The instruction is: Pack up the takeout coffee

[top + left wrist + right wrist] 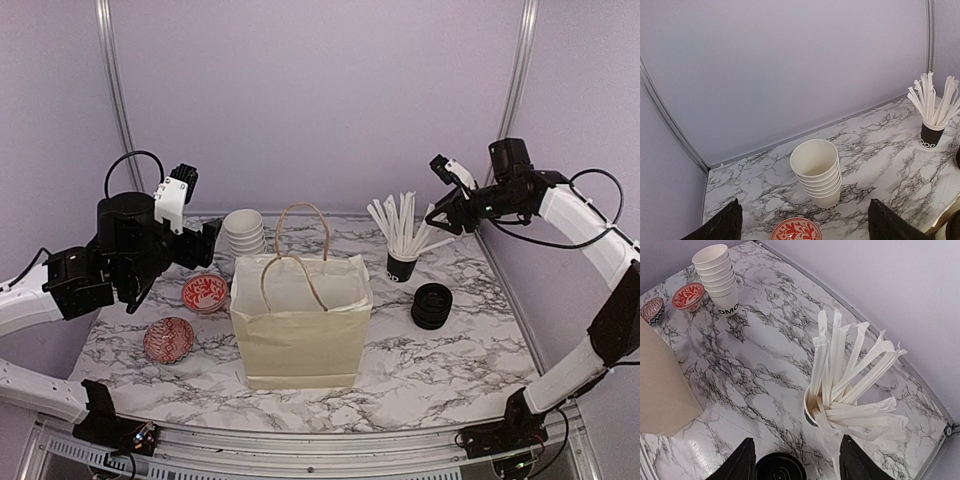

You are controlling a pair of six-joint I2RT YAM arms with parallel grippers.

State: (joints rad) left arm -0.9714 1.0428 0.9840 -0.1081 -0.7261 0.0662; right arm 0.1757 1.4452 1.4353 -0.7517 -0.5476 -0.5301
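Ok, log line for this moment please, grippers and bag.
left gripper: open, empty, raised | right gripper: open, empty, near stirrer cup | paper bag: upright, open | lidded coffee cups: none in view

Paper bag mid-table, handles upright over mouth; stacked cups behind-left, stirrer cup behind-right; red bowls crowd left, black lid stack right; table strip in front open.

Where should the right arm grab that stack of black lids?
Probably from straight above, jaws pinching opposite sides of the stack of black lids: it lies flat and round, top unobstructed, with the cup of stirrers standing just behind.
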